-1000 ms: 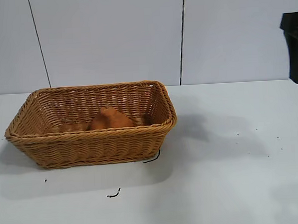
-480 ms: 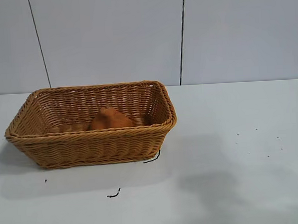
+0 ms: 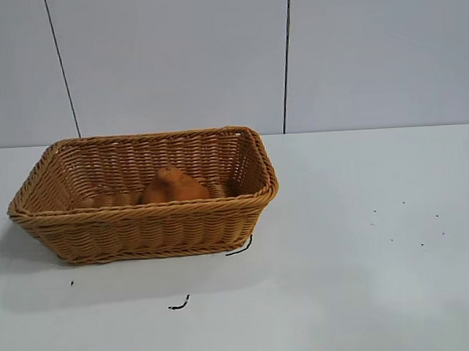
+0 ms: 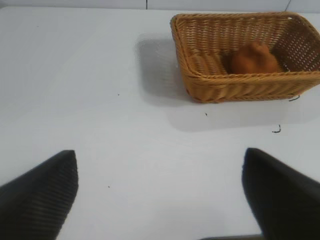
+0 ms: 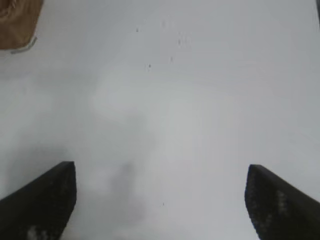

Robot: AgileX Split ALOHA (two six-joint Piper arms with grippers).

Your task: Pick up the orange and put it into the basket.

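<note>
Here the orange (image 3: pixel 170 187) sits inside the basket (image 3: pixel 147 225), resting on the woven floor near the middle, with its knobby top upward and its lower part hidden behind the near wall in the exterior view. The basket stands on the white bench (image 3: pixel 358 279), toward the left side of that view, with a short dark mark (image 3: pixel 240 247) at its near right corner and a second small dark squiggle (image 3: pixel 178 305) on the bench a little in front of it. A few tiny dark specks (image 3: pixel 402 222) dot the bench well to the right. Neither arm shows in the exterior view. In the left wrist view the left pincer (image 4: pixel 160 195) hangs above bare bench, its two dark fingers (image 4: pixel 37 197) spread wide apart with nothing between them and touching nothing; the basket lies well beyond it, with the orange (image 4: pixel 254 59) visible inside against the far part of the floor. In the right wrist view the right pincer (image 5: pixel 160 200) is likewise wide apart and empty, its dark fingers (image 5: pixel 282 205) over plain white bench, holding nothing. A corner of the basket (image 5: pixel 17 20) just enters that view at its edge, well away from the pincer. Behind the bench stands a pale panelled wall (image 3: pixel 173 61) with thin dark seams.
</note>
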